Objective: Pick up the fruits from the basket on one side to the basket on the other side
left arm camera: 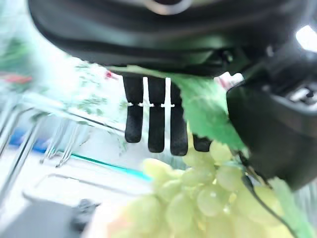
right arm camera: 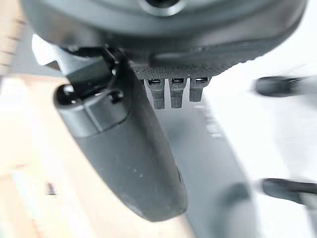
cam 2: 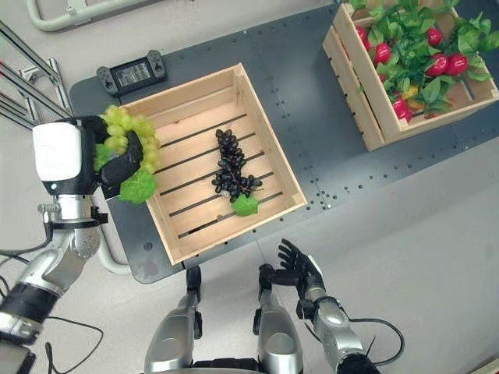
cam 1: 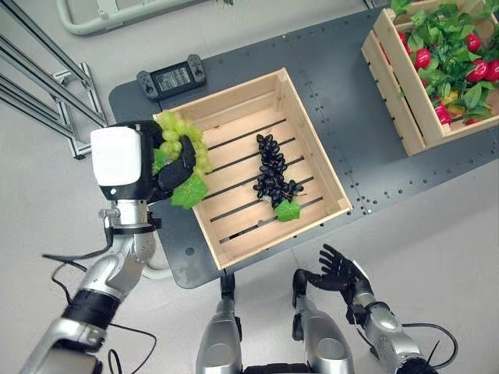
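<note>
Fingers (left arm camera: 148, 126) and thumb of the left hand (cam 1: 178, 167) are curled around the bunch of green grapes (cam 1: 187, 144), and we see it held right over the nine o'clock wall of the near wooden crate (cam 1: 312, 140), its green leaf (cam 1: 189, 192) hanging just at that rim. In the left wrist view the pale grapes crowd up against the dark fingers, with a leaf pressed across the palm.

Inside that crate, we spot a bunch of dark grapes (cam 1: 273, 171) lying on the slats near the middle, its own small leaf (cam 1: 287, 210) at the six o'clock end, well apart from the green bunch.

Over at two o'clock stands the second wooden crate (cam 1: 398, 86), packed with leafy greens and red fruits (cam 1: 448, 54); both crates sit on the dark grey table (cam 1: 335, 70).

Down at five o'clock, off the table's near edge, the right hand (cam 1: 337, 269) hangs with its fingers spread and relaxed, gripping nothing.

At eleven o'clock, just beyond the near crate, we have a black handheld controller (cam 1: 171, 76) resting on the table. Beyond it, a pale tubular frame (cam 1: 117, 17) lies on the floor, and metal rails (cam 1: 47, 93) run along at ten o'clock.
</note>
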